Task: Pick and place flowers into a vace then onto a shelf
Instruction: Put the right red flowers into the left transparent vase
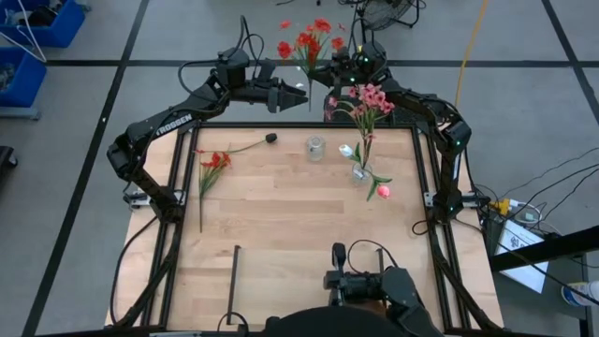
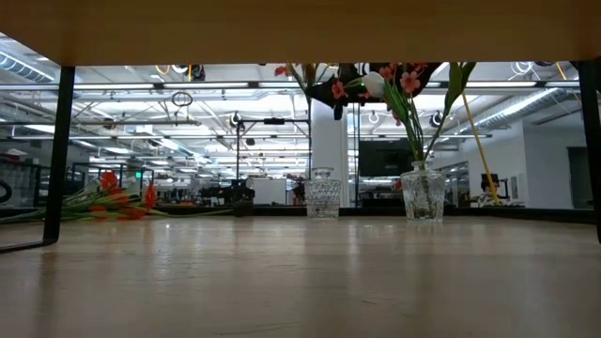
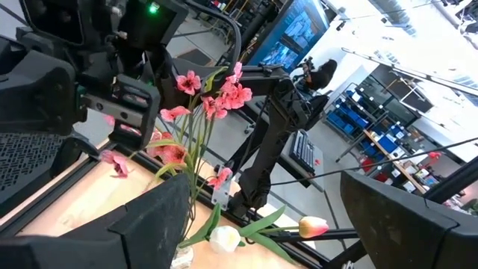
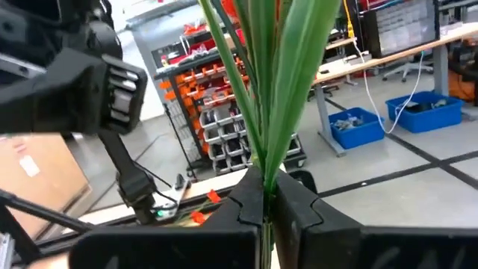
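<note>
My right gripper point(image 1: 318, 71) point(image 4: 265, 200) is shut on a red-blossom spray point(image 1: 305, 42), high over the table's far edge. My left gripper point(image 1: 298, 95) point(image 3: 263, 190) is open, close beside that spray's lower stalk, and nothing shows between its fingers. A glass vase point(image 1: 360, 172) point(image 2: 423, 192) stands on the table and holds pink sprays point(image 3: 220, 93), a white tulip bud point(image 3: 224, 237) and a pink-red tulip bud point(image 3: 314, 225). A second glass vase point(image 1: 315, 147) point(image 2: 322, 194) stands empty beside it. More red flowers point(image 1: 213, 161) point(image 2: 117, 202) lie flat at the table's left. The shelf board point(image 2: 300, 28) spans the top of the low view. My right gripper pinches the red spray's bundle of green stalks and leaves point(image 4: 263, 161) between its two fingers. The fingers come level from the table's right and lie across the stalks. The spray is lifted clear and roughly upright, blossoms above the fingers, its lower stalk end point(image 1: 311, 105) free.
A loose stem with a dark end point(image 1: 269, 139) lies near the far left. The low camera point(image 1: 360, 285) sits at the near edge. Black shelf rails point(image 2: 61, 150) point(image 2: 590, 141) stand at both sides of the low view. Bare wood point(image 1: 281, 215) fills the table's middle.
</note>
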Controlling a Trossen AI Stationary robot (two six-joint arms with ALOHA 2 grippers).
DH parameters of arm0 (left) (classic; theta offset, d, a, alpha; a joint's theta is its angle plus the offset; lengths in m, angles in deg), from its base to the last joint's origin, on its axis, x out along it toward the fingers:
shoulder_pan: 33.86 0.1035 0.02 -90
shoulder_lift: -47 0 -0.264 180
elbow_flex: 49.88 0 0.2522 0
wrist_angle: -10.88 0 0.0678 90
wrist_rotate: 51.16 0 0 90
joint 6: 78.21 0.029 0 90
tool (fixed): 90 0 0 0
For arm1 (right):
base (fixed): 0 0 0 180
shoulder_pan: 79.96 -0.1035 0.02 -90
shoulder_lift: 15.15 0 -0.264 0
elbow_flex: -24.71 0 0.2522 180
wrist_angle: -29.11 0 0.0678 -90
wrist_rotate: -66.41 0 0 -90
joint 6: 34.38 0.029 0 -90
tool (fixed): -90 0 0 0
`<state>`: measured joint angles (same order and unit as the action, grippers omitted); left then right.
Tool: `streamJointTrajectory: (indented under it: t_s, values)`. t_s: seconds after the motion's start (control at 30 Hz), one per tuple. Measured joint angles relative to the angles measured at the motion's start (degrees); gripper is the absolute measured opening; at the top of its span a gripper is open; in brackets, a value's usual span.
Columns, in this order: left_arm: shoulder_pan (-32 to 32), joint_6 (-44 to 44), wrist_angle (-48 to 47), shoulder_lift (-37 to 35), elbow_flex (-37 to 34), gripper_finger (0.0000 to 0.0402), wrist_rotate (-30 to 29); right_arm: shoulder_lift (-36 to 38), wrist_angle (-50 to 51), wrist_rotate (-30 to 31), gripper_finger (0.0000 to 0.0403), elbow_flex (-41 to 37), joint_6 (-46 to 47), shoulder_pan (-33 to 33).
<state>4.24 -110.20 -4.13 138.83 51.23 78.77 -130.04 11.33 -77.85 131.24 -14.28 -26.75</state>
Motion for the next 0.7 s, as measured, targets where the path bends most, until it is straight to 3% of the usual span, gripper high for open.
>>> streamJointTrajectory:
  t_s: [0.4, 0.7]
  values:
    - [0.0, 0.0, 0.0, 0.0, 0.0, 0.0351, 0.0, 0.0, -3.6, 0.4, 0.0, 0.0, 2.5, 0.0]
    - [0.0, 0.0, 0.0, 0.0, 0.0, 0.0351, 0.0, 0.3, -3.2, -1.4, 0.0, 0.0, 14.1, -0.4]
